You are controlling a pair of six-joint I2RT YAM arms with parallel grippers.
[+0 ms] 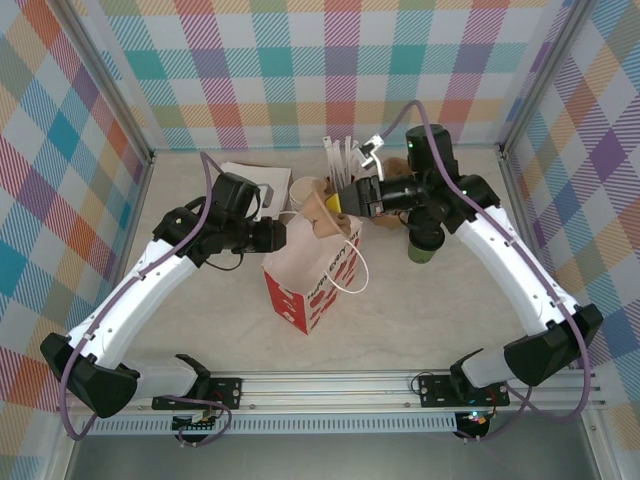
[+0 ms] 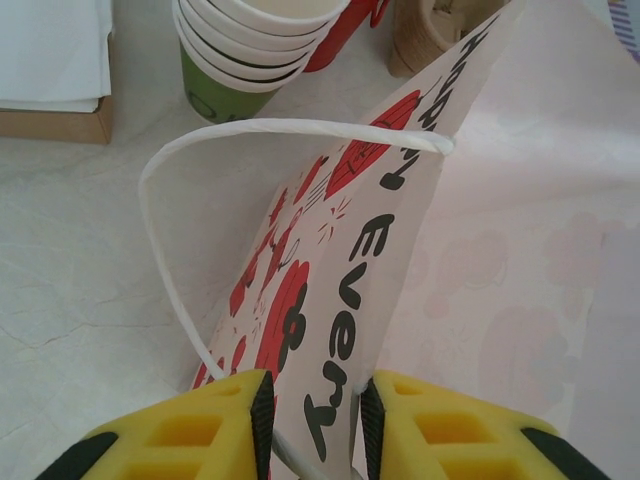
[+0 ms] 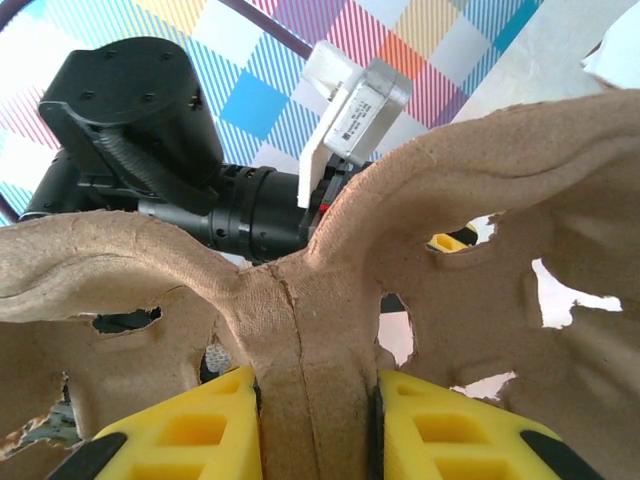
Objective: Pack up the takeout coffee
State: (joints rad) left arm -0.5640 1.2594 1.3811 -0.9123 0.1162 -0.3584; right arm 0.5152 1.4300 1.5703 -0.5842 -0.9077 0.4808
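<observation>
The takeout coffee (image 1: 424,246), a small green cup with a black lid, stands on the table right of the bag, partly under my right arm. A white paper bag (image 1: 312,272) with red print stands open at the centre. My left gripper (image 1: 277,236) is partly open around its left rim; the left wrist view shows the bag wall (image 2: 385,240) between the fingers of my left gripper (image 2: 315,405). My right gripper (image 1: 352,198) is shut on a brown pulp cup carrier (image 1: 322,212), held over the bag's mouth. Up close, the carrier's centre rib (image 3: 305,340) sits clamped in my right gripper (image 3: 318,410).
A stack of cream cups (image 2: 255,40) with a green one at the bottom stands behind the bag. A red cup with white straws (image 1: 341,160) and a white box (image 1: 250,180) sit at the back. The bag's string handle (image 2: 160,210) loops out rightward.
</observation>
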